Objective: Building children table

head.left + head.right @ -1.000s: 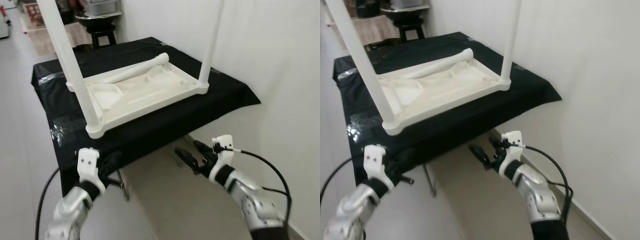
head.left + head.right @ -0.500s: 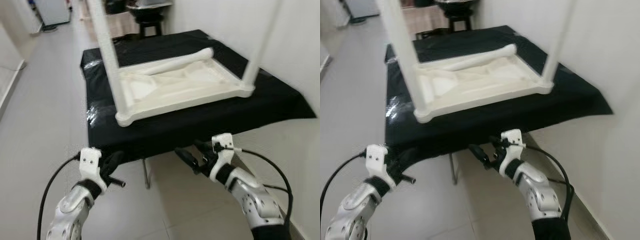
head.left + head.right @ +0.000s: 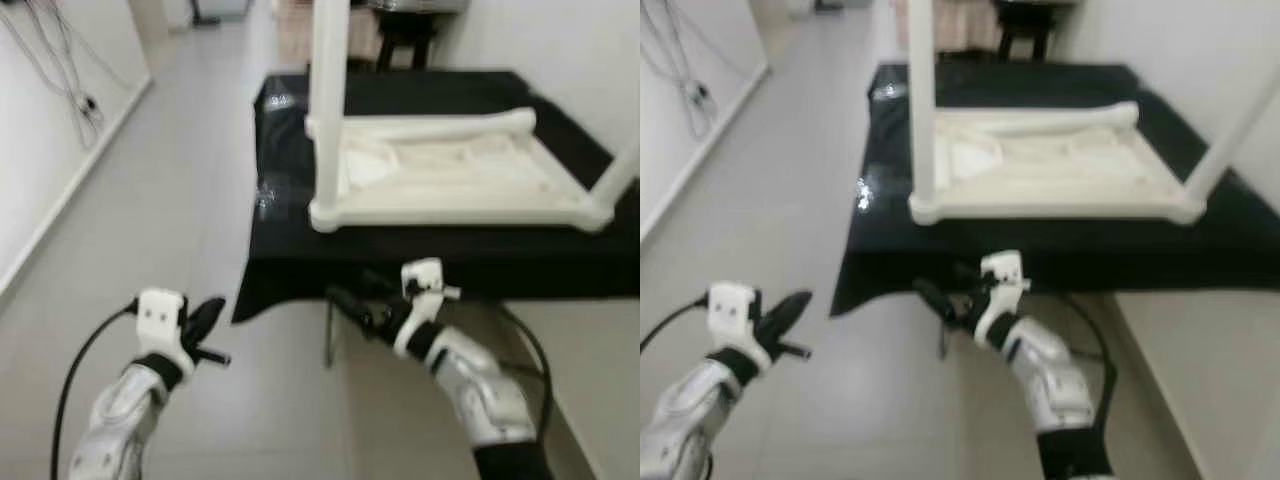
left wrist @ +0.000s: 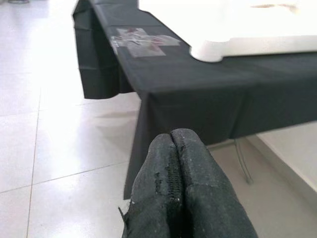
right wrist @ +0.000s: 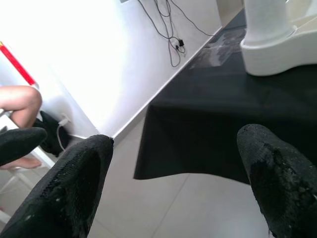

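A white children's table (image 3: 450,175) lies upside down on a black-draped stand (image 3: 290,255). One leg (image 3: 328,90) stands upright at its near left corner and another (image 3: 618,175) at the near right. A loose white leg (image 3: 440,125) lies along the far rim. My left gripper (image 3: 212,308) is shut and empty, at about table-top height to the left of the stand. In the left wrist view its fingertips (image 4: 171,148) press together, pointing at the cloth edge. My right gripper (image 3: 352,292) hangs open and empty just in front of the stand's front edge, its fingers (image 5: 84,173) wide apart.
Grey tiled floor (image 3: 180,220) stretches to the left, up to a white wall with hanging cables (image 3: 55,60). A dark stool (image 3: 405,35) stands behind the stand. In the right wrist view a person's bare leg (image 5: 20,101) appears by the wall.
The whole view has swung left, so the stand now sits to the right and more floor shows. Both grippers keep the same pose: left shut, right open.
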Available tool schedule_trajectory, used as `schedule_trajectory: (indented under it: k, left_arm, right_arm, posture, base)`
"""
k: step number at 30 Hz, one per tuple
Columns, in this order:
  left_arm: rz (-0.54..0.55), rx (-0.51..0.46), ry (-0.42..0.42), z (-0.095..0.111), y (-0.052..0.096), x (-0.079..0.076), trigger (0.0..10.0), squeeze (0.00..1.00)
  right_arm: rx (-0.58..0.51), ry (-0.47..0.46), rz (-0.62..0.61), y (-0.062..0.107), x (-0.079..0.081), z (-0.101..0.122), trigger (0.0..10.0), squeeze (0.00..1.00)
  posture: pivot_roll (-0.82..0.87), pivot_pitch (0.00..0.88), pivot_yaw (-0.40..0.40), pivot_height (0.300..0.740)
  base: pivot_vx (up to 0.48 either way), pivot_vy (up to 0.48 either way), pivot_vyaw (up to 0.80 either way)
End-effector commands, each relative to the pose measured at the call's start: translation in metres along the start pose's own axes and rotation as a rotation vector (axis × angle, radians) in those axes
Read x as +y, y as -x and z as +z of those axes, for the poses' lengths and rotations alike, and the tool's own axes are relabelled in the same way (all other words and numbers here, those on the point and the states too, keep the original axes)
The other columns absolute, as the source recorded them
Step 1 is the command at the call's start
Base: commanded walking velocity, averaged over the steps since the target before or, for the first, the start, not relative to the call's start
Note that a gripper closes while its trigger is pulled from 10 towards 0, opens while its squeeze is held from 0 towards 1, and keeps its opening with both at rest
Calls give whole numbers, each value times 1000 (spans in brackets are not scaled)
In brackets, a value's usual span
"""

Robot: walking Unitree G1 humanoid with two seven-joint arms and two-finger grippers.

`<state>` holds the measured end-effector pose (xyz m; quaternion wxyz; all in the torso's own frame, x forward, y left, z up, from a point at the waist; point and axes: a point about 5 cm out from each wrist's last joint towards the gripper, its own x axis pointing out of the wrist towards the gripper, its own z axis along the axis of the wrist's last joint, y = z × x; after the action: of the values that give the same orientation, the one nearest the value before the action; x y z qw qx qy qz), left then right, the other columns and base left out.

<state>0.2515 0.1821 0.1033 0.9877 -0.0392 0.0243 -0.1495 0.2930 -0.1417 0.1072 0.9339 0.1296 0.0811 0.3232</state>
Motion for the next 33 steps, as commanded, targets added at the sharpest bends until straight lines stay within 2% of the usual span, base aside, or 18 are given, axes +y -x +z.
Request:
schedule_trajectory:
  k: [1, 5, 8, 24, 25, 26, 27, 28, 29, 31, 33]
  left_arm:
    - [-21, 20, -9, -2, 0, 0, 10000, 0]
    - [-24, 15, -11, -2, 0, -1, 10000, 0]
    - [-26, 10, -10, -2, 0, -1, 10000, 0]
    - [-144, 7, -16, 2, -6, -13, 10000, 0]
    - [-167, 7, -26, 4, -7, -16, 10000, 0]
    - [-172, 10, -34, 4, -7, -17, 10000, 0]
    - [-172, 10, -34, 4, -7, -17, 10000, 0]
    - [-175, 11, -40, 4, -7, -18, 10000, 0]
    - [-175, 11, -40, 4, -7, -18, 10000, 0]
    - [-173, 14, -44, 3, -5, -19, 10000, 0]
    - [-169, 15, -48, 3, -3, -20, 10000, 0]
  right_arm:
    - [-4, 6, 29, 5, 0, 0, 10000, 0]
    - [-4, 36, 69, 5, 4, 0, 10000, 0]
    - [35, 34, 49, 3, 3, -3, 10000, 0]
    - [25, -6, 66, 5, 2, -3, 10000, 0]
    - [69, 45, 137, 7, 6, -3, 10000, 0]
    - [122, 135, 196, 9, 8, -4, 10000, 0]
    - [122, 135, 196, 9, 8, -4, 10000, 0]
    - [173, 214, 243, 11, 9, -5, 10000, 0]
    - [173, 214, 243, 11, 9, -5, 10000, 0]
    - [337, 349, 318, 21, -4, -3, 10000, 0]
    - [411, 385, 351, 28, -19, 13, 10000, 0]
  posture:
    - [-60, 58, -20, 740]
    - [-58, 53, -22, 740]
    - [-58, 53, -22, 740]
    - [-59, 43, -20, 740]
    - [-52, 43, -19, 740]
    - [-46, 45, -17, 740]
    - [-46, 45, -17, 740]
    - [-46, 45, -17, 740]
    - [-46, 45, -17, 740]
    - [-26, 48, -31, 740]
    - [-20, 52, -40, 740]
  base:
    - [289, 0, 506]
    - [309, 0, 800]
    - [342, 0, 0]
    - [363, 0, 0]
    - [364, 0, 0]
    - [364, 0, 0]
    - [364, 0, 0]
    - [364, 0, 0]
    - [364, 0, 0]
    - [336, 0, 0]
    - [306, 0, 0]
